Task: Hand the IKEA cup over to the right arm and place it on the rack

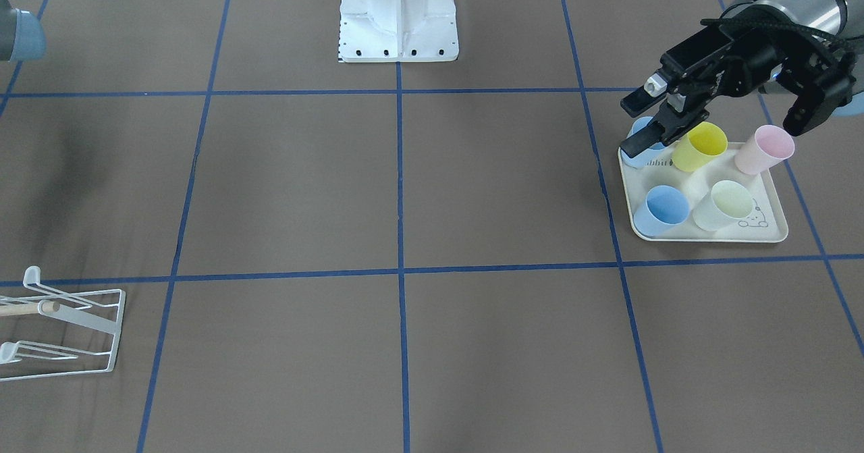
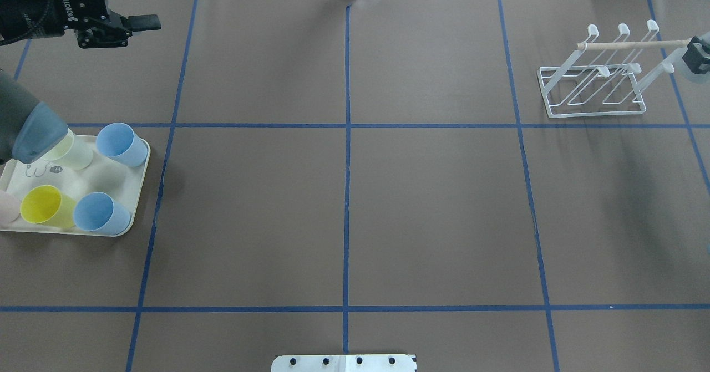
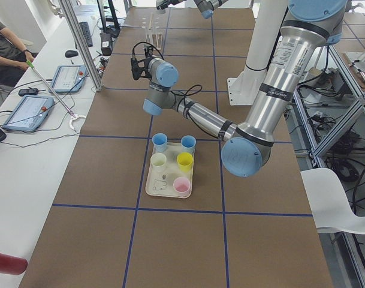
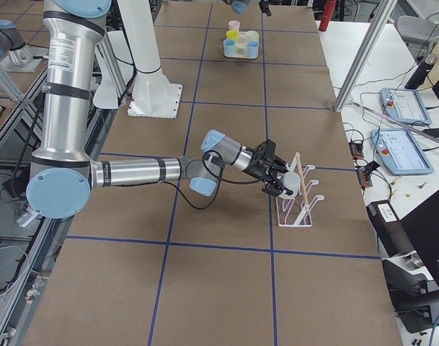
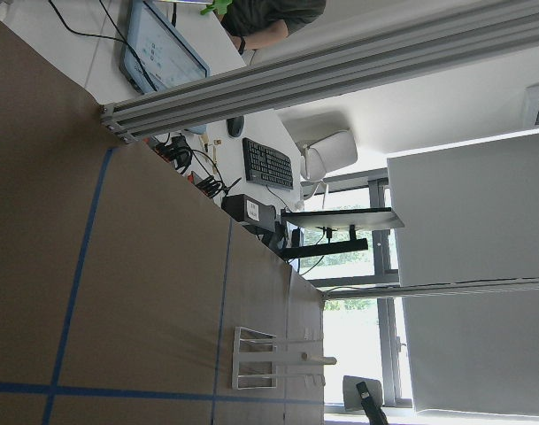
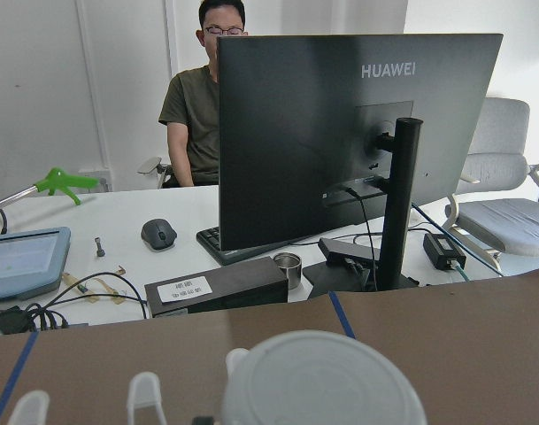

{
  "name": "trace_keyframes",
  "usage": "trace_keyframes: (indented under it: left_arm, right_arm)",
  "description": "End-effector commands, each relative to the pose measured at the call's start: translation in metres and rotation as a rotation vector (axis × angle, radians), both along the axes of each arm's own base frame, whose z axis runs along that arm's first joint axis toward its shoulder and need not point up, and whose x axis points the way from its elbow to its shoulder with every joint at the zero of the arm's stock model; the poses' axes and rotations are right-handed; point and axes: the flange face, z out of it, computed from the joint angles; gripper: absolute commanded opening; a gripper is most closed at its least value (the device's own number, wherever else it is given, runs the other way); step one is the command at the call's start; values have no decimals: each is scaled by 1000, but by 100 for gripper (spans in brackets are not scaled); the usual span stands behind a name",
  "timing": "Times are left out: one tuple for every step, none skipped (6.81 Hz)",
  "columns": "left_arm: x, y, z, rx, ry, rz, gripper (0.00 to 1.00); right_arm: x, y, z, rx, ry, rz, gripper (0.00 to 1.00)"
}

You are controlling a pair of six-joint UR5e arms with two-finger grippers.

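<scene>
The front-facing camera sits across the table (image 1: 472,190) and looks steeply down, with the robot base (image 1: 398,17) at the top edge. The overhead camera looks forward and down from behind the robot. Both cover the same tabletop, mirrored, with the tray (image 1: 715,239) at one end and the rack (image 1: 88,318) at the other. The left side camera looks along the table from the tray end, the right side camera from the rack end. The left wrist camera is rolled sideways, the rack distant. The right wrist camera sits close behind a cup (image 6: 322,381), facing a monitor (image 6: 358,133).

Cream rabbit-print tray (image 1: 715,235), black Huawei monitor (image 6: 358,133), mouse (image 6: 158,234), seated person (image 6: 191,115), blue-cased tablet (image 6: 21,264).
</scene>
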Motion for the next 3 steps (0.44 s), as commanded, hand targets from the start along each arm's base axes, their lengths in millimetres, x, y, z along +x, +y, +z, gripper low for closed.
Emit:
trace_keyframes:
  left_arm:
    - [0, -1, 1, -2, -2, -1, 100]
    - [0, 0, 2, -4, -1, 0, 100]
    - [0, 0, 2, -2, -2, -1, 100]
  right_arm:
    - [-17, -7, 14, -18, 16, -19, 0]
    - [-21, -11, 10, -12, 12, -22, 0]
    - [-21, -11, 10, -11, 11, -22, 0]
